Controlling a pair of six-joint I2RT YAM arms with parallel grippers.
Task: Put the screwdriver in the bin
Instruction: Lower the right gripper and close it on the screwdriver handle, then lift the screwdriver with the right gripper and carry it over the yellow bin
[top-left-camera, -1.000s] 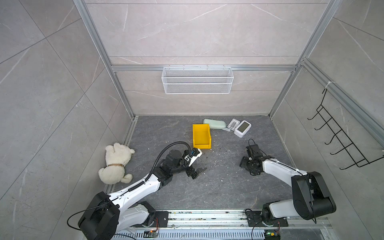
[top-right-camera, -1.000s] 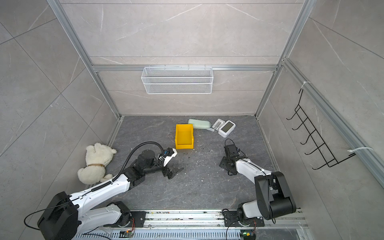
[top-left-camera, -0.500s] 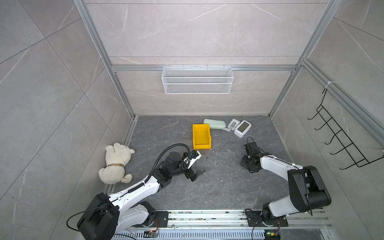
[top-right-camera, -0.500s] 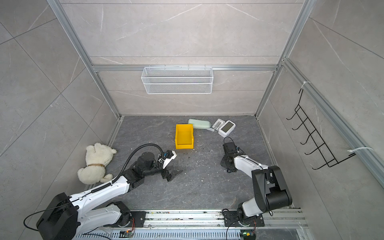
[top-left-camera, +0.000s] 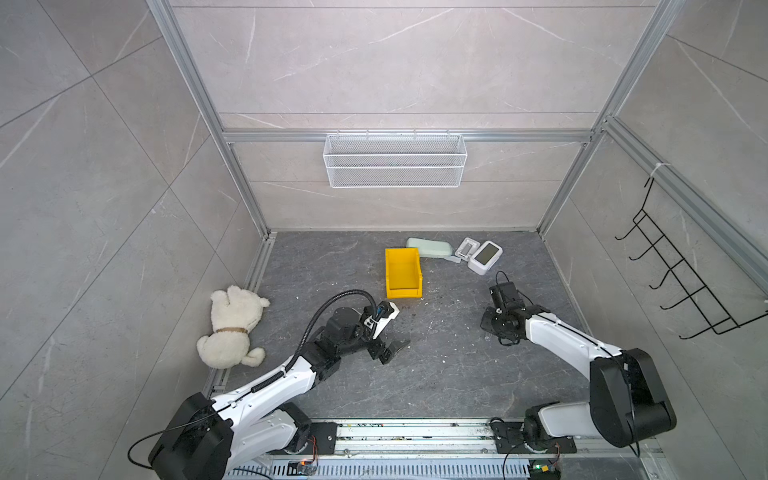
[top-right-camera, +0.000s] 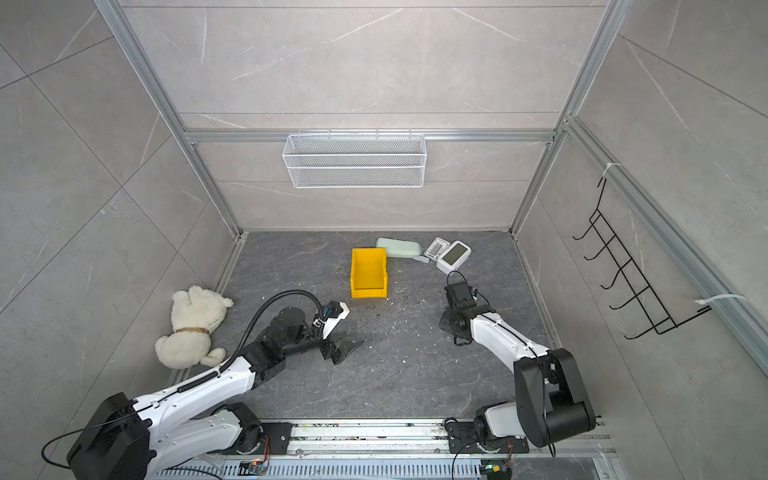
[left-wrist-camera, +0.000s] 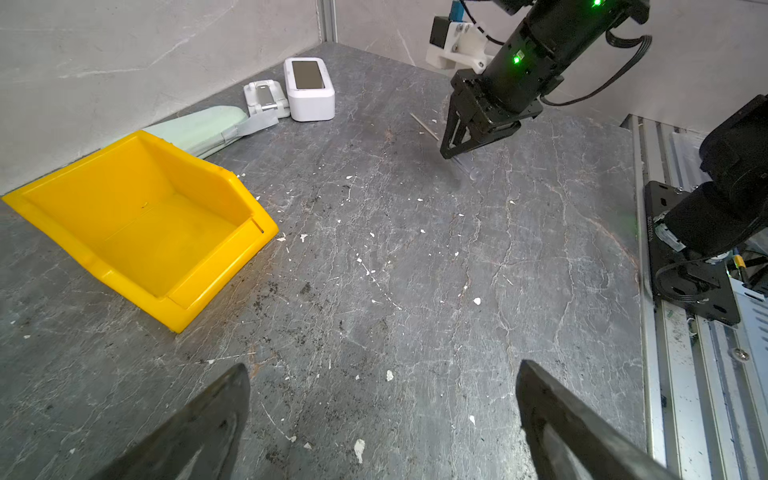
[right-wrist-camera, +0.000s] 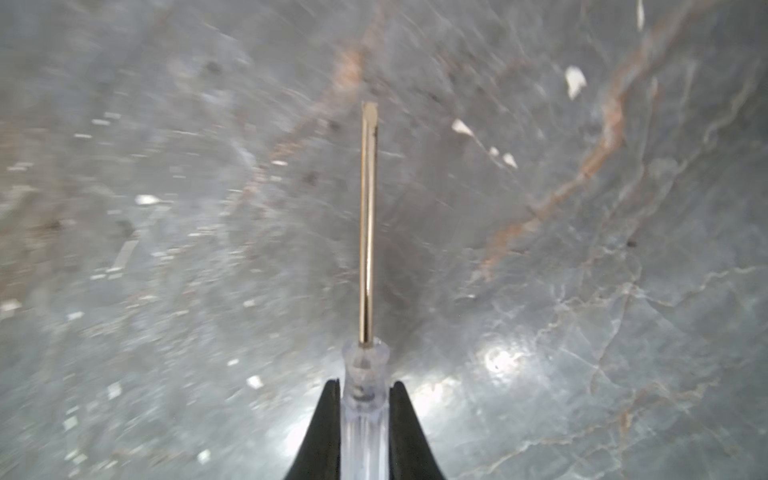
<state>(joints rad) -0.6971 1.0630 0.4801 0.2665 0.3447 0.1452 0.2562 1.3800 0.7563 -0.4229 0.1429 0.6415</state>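
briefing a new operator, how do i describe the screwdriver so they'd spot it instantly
On the dark grey marbled tabletop, look right of the bright yellow plastic bin to the black right gripper. Shut in its jaws is the small screwdriver: clear plastic handle, thin metal shaft. Unlike the blocky white plastic box behind it, it is slim and see-through.

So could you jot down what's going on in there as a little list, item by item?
screwdriver: clamped by its clear handle in the right jaws, low by the floor
right jaws: shut on the screwdriver
left jaws: open, empty
bin: yellow, standing on the floor, nothing in it
bystanders: teddy bear, mint case, white gadget
task: screwdriver not yet in bin
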